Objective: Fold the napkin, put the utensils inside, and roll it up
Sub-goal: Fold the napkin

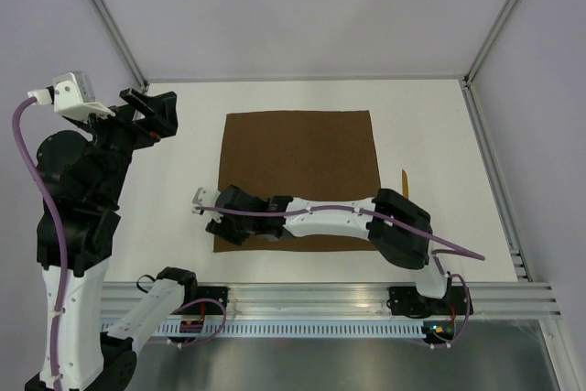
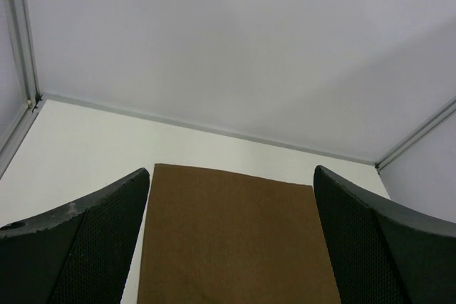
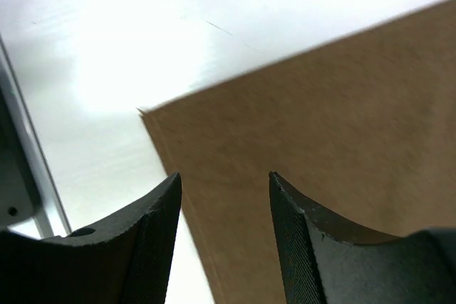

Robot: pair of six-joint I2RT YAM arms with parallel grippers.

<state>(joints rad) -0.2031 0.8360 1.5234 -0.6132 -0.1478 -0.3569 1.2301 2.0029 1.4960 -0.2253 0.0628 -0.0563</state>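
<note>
Cloth lay flat on the white table [image 1: 183, 180]: a large plain dark-brown square napkin [image 1: 302, 157], with a slim utensil [image 1: 404, 180], yellow-orange where it showed, just beside its right edge and partly hidden by my right arm. My right hand [image 3: 224, 179] hung low over the napkin by its near-left corner, fingers apart and holding nothing. My left hand [image 2: 231, 176] was raised off to the left, fingers wide apart and empty.
</note>
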